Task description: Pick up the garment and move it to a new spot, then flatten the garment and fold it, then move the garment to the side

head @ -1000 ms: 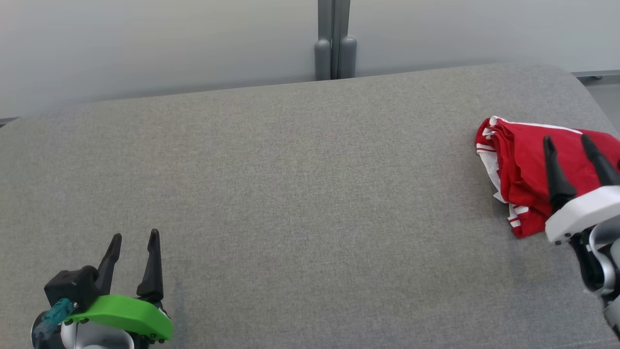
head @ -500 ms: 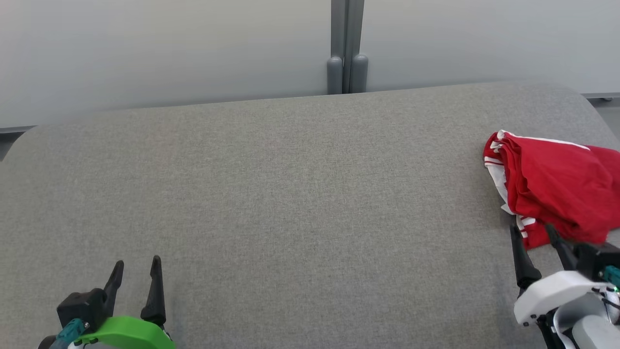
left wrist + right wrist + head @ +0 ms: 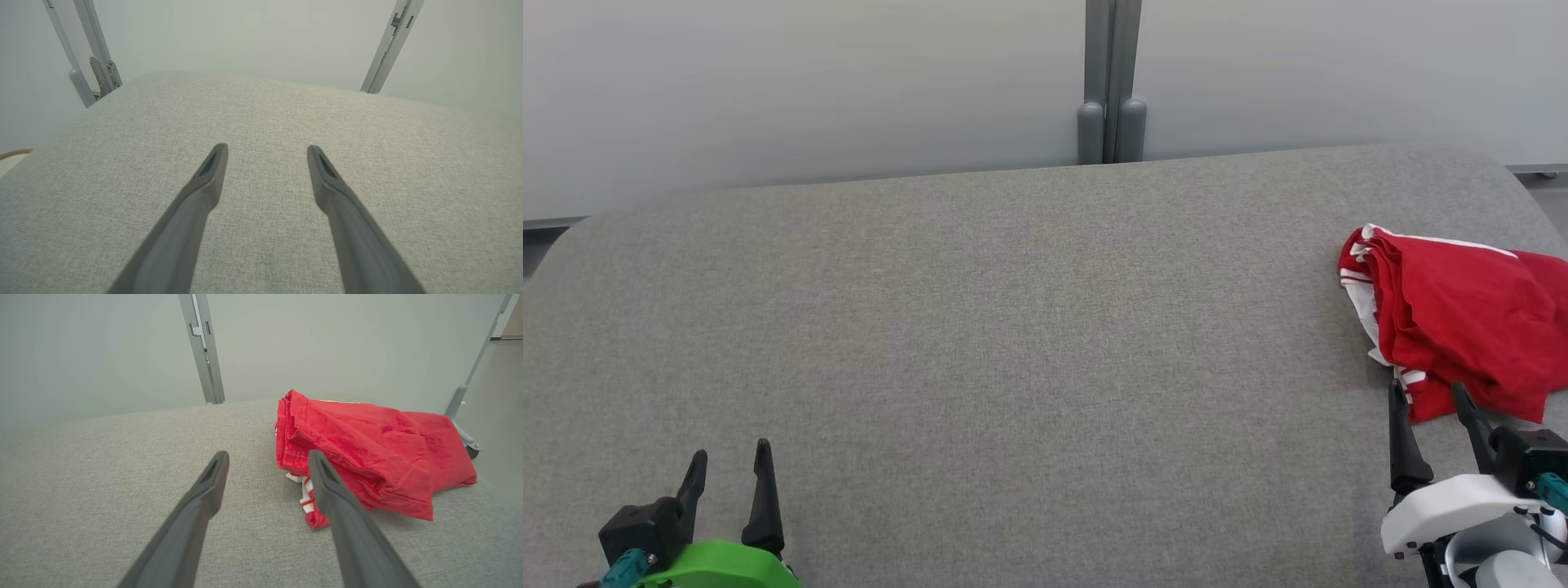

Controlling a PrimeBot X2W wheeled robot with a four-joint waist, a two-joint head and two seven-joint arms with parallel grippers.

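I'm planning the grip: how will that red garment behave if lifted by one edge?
The red garment lies in loose layered folds, so it is probably floppy and would droop and unfold when lifted. Its thin cloth looks light. On the woven grey cushion, a push would likely bunch it.

Grey fabric bench [image 3: 1013, 327] w/ red garment [image 3: 1454, 318], prob. folded, at right edge.

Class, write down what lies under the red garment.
The red garment lies bunched on the grey cushion. Red-and-white striped trim pokes out beneath its near edge. Anything else under the folds is covered.
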